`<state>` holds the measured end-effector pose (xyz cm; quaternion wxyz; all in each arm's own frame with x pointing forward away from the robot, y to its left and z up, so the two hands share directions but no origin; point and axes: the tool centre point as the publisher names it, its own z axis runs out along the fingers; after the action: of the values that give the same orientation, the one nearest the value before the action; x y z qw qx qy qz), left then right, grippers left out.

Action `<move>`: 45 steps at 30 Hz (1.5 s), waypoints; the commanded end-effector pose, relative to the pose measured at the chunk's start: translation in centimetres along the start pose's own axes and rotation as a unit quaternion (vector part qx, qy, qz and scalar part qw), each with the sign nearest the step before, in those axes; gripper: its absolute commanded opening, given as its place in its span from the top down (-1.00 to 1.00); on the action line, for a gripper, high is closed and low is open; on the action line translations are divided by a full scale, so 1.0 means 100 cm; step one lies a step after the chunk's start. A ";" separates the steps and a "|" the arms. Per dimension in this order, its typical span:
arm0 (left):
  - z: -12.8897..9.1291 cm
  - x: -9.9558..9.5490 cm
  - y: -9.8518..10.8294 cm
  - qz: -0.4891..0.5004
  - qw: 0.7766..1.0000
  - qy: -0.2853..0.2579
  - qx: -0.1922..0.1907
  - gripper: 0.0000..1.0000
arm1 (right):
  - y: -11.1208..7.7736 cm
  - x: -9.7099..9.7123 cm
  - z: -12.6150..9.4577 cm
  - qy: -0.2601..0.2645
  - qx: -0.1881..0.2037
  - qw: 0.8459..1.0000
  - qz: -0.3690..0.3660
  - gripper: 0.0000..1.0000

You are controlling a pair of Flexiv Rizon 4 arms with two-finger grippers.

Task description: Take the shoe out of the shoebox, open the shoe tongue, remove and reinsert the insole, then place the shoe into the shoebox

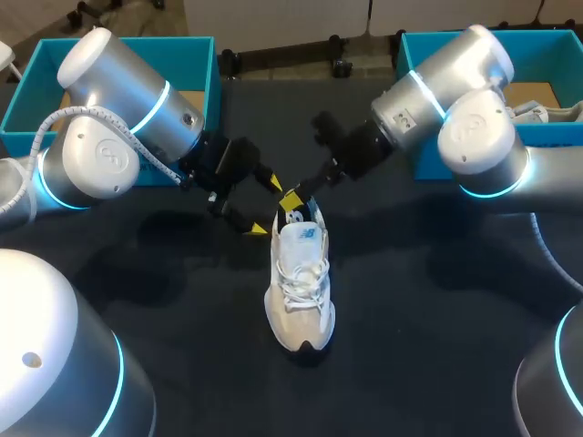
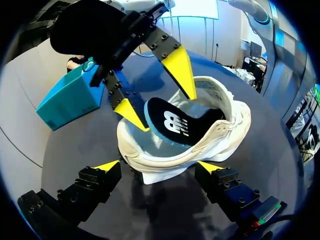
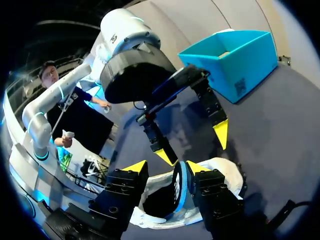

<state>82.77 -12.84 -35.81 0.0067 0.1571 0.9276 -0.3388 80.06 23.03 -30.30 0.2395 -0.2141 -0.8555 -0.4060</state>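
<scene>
Nearest the lens, the left gripper (image 2: pixel 159 167) gapes wide, its tips flanking the heel of the shoe (image 2: pixel 235 117) and holding nothing. In the head view the shoe stands mid-frame, its long axis vertical and its toe toward the lower edge. The right gripper (image 3: pixel 164 167), entering from the upper right, sits at the heel opening with its fingers apart. The half-raised insole (image 2: pixel 175 122) leans against one of them.
</scene>
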 end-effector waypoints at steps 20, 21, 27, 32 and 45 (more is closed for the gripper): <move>0.000 0.001 -0.001 0.000 1.000 0.000 -0.002 -1.00 | -0.011 0.003 -0.030 -0.053 -0.036 0.998 0.015 0.36; 0.000 0.001 -0.001 0.000 1.000 0.000 -0.002 -1.00 | -0.012 0.003 -0.032 -0.057 -0.036 0.998 0.017 0.46; 0.000 0.001 -0.001 0.000 1.000 0.000 -0.002 -1.00 | -0.020 0.004 -0.039 -0.081 -0.046 0.995 0.033 1.00; -0.011 0.002 0.000 -0.002 1.000 0.000 -0.011 -1.00 | -0.027 0.003 -0.047 -0.114 -0.058 0.990 0.055 1.00; -0.055 0.000 0.005 0.010 1.000 0.012 -0.009 -1.00 | -0.038 0.007 -0.066 -0.202 -0.045 0.971 0.122 1.00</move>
<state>83.59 -10.14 -32.99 0.0005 0.1664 0.9298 -0.3283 79.56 15.90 -29.06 0.1344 -0.3876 -0.8305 -0.3768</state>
